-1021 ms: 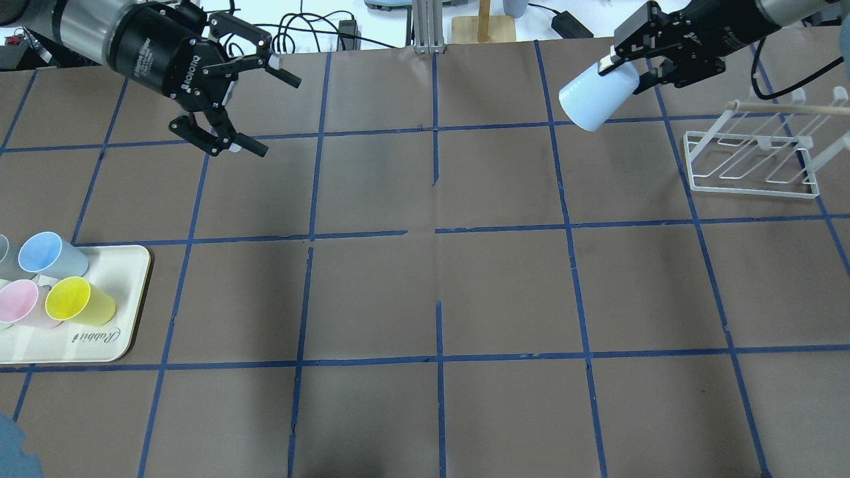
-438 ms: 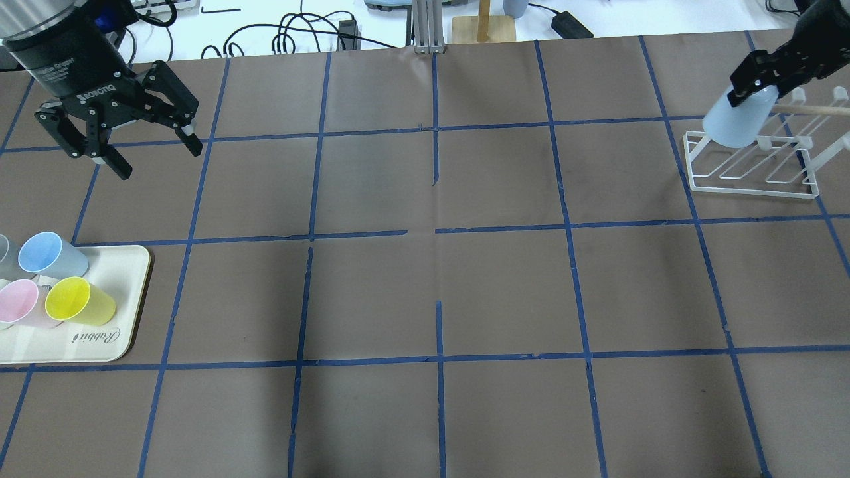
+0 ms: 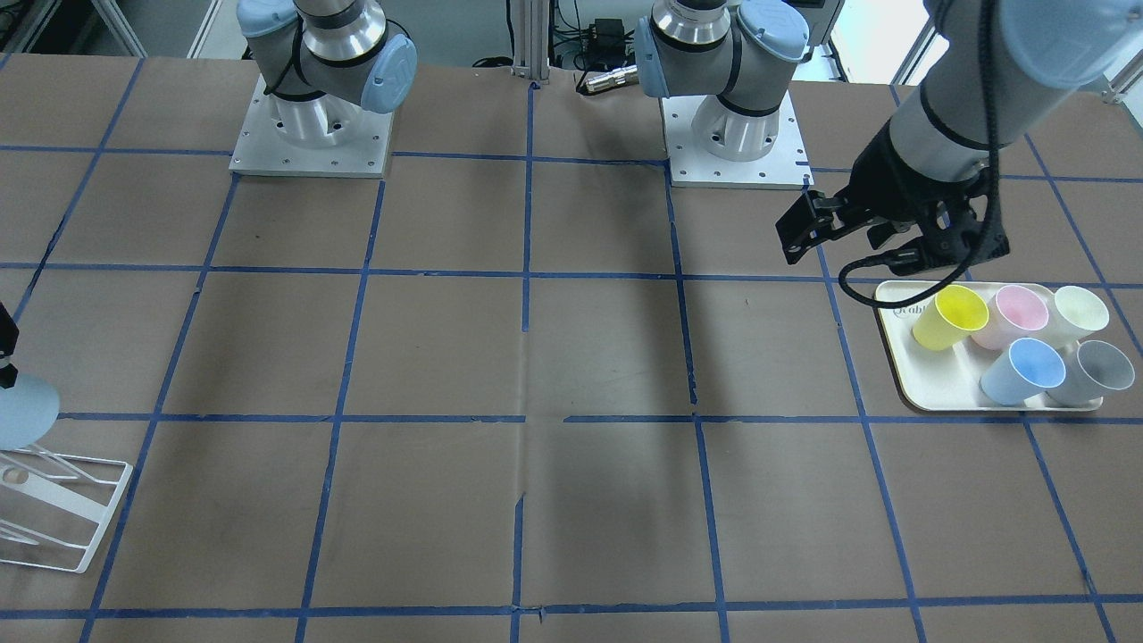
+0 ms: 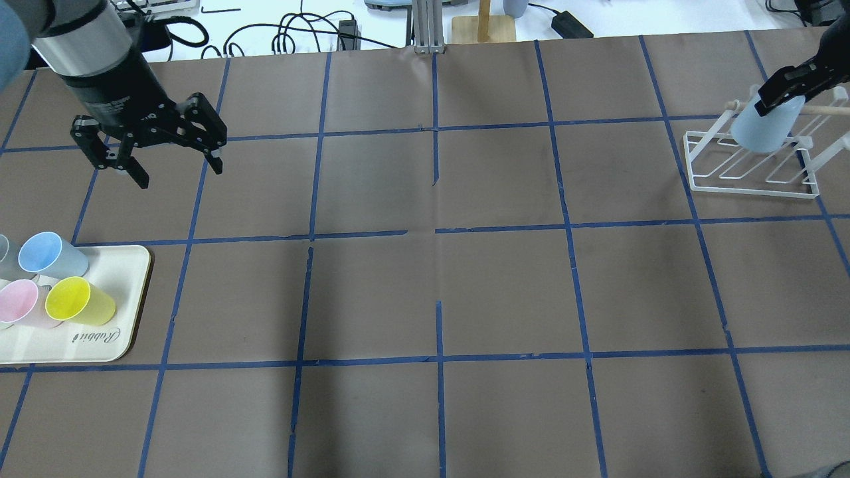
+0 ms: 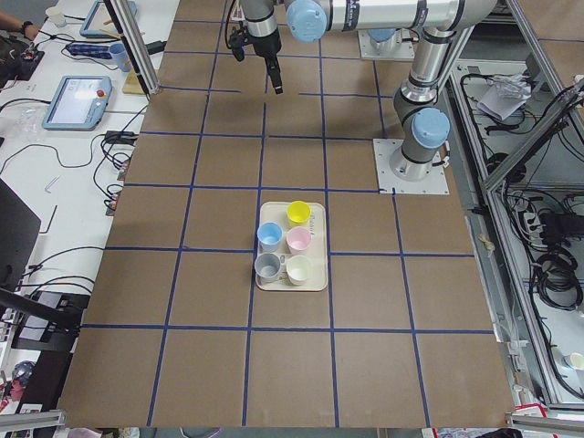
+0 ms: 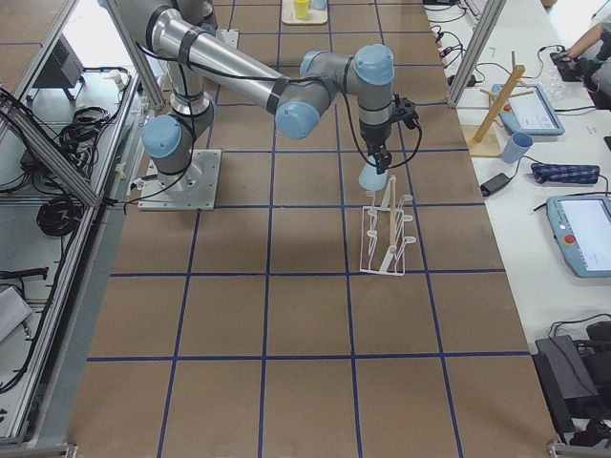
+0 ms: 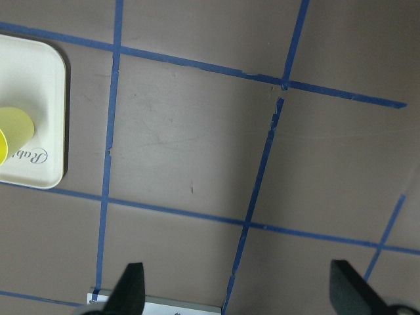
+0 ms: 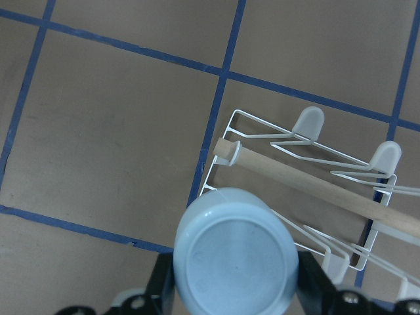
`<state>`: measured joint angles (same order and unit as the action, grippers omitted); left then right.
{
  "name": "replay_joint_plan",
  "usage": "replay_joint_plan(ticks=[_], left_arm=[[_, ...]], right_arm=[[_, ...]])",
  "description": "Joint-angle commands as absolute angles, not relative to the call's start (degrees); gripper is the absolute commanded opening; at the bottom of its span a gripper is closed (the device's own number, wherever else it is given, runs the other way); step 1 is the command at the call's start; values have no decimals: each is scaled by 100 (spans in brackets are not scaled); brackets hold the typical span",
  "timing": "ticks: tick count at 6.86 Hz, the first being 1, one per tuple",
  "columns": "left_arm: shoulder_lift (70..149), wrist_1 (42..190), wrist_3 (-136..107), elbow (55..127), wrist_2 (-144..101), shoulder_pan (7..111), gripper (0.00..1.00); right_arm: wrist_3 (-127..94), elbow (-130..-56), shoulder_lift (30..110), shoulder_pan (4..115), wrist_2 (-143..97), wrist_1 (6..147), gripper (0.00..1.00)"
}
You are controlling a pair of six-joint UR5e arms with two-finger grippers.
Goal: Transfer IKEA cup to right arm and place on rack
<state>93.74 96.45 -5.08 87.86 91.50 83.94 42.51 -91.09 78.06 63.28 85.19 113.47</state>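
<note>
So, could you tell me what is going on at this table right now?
The right gripper holds the blue cup mouth-down over one end of the rack, not yet released. The left gripper hangs open and empty near the tray of other cups.

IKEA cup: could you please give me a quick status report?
Right gripper shut on IKEA cup, mouth-down over rack. Left gripper open, empty, near tray. Wooden dowel lies across rack, close beside cup.

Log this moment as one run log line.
stage: placing | right arm: jaws shut on IKEA cup, mouth-down over rack | left arm: jaws open, empty, near tray
</note>
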Motion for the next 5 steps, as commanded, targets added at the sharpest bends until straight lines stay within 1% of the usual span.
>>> replay_joint_plan(ticks=[1,3,5], left_arm=[[9054,9272,-537,9202,9176,8752,100],[9052,8950,-475,9316,9167,9201,100],[9000,8965,-98,9421,9124,9194,100]], right_arm=[[4508,-9132,7743,6302,8508,11434,28],[4640,-9132,7542,6267,8490,11435,28],[4772,-9132,7436,6197,8490,11435,30]])
